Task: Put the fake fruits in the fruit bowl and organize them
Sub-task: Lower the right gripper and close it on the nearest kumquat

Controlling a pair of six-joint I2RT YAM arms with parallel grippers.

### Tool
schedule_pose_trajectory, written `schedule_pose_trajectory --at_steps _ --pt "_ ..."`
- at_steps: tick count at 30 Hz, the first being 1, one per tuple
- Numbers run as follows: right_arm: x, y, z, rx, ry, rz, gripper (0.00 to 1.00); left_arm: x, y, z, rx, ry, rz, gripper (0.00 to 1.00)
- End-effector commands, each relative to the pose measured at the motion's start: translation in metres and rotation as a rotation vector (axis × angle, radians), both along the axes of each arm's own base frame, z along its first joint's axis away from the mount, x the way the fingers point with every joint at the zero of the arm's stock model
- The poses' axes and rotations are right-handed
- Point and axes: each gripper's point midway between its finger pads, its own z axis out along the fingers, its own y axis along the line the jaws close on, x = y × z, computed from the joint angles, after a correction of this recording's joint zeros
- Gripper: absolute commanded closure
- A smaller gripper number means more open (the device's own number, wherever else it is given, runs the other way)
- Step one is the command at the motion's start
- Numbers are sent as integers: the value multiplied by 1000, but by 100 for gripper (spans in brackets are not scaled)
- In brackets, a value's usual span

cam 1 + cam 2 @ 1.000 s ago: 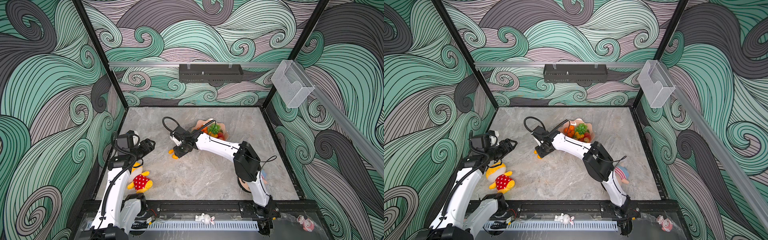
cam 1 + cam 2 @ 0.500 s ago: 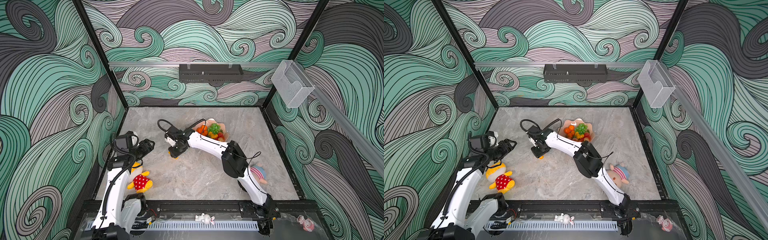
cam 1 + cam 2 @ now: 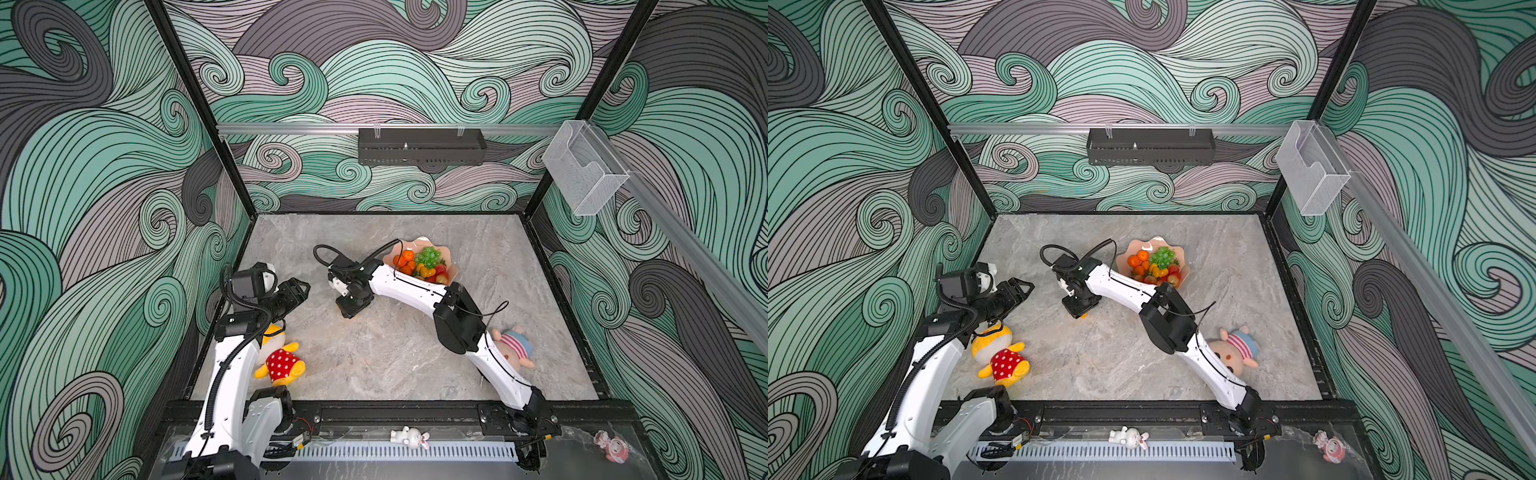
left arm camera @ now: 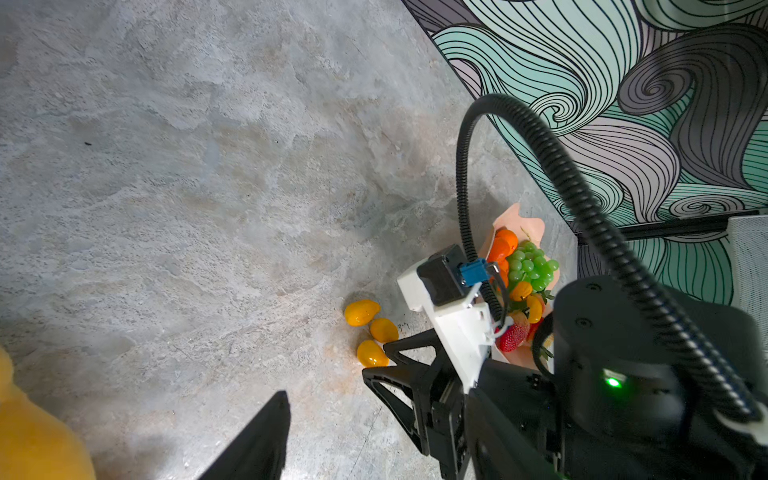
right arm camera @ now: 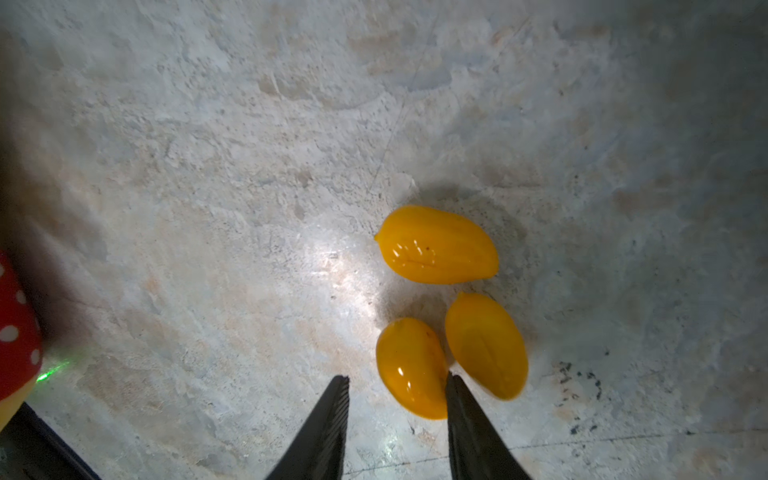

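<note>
Your right claw hangs low over the bench with its jaws spread. One kumquat lies at its tips: one finger touches it and the other stands clear, so nothing is pinched. Two more kumquats lie just beside it. Your left claw is spread and holds nothing. The bowl sits behind your right arm, holding grapes, tangerines and strawberries.
</note>
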Motion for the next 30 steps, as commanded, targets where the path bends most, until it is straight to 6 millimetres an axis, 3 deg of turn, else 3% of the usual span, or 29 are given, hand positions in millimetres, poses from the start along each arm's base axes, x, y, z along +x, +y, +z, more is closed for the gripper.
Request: schedule_pose_trajectory --at_steps 1,21,30 --pt "-1 -1 -3 -16 11 12 61 0 0 -1 -16 -1 4 31" --pt "3 -4 -20 -60 7 11 63 1 -2 -2 -27 0 -5 31" --pt "3 -3 -20 -59 7 10 69 1 -3 -3 -31 3 -10 31"
